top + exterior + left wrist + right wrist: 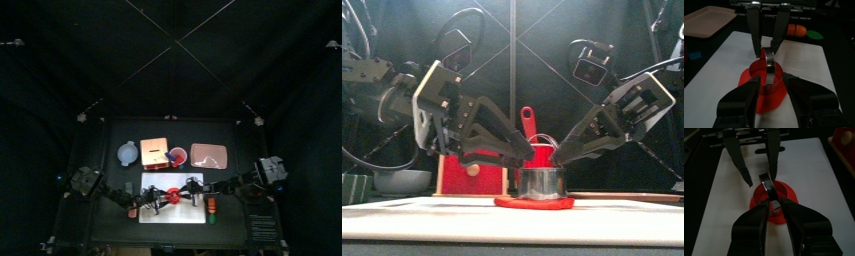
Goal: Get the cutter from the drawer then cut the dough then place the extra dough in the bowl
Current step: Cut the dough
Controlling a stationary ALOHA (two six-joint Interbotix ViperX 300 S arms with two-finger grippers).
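A flat red dough disc (pixel 509 202) lies on the white cutting board (pixel 422 215). The round metal cutter (pixel 543 184) stands upright on the dough, its wire handle above it. My right gripper (pixel 771 203) comes in from the right and is shut on the cutter's (pixel 767 184) near rim, over the dough (pixel 787 193). My left gripper (pixel 772 82) is open, its jaws standing apart on either side of the cutter (pixel 769 75). In the top view both grippers meet over the dough (pixel 171 193), the left (pixel 155 196) and the right (pixel 191 190).
Behind the board stand the blue-grey bowl (pixel 127 152), the wooden box (pixel 154 152), a red cup (pixel 178 155) with knives and the pink tray (pixel 210 155). An orange toy (pixel 796 31) and a green one (pixel 814 35) lie at the board's right end.
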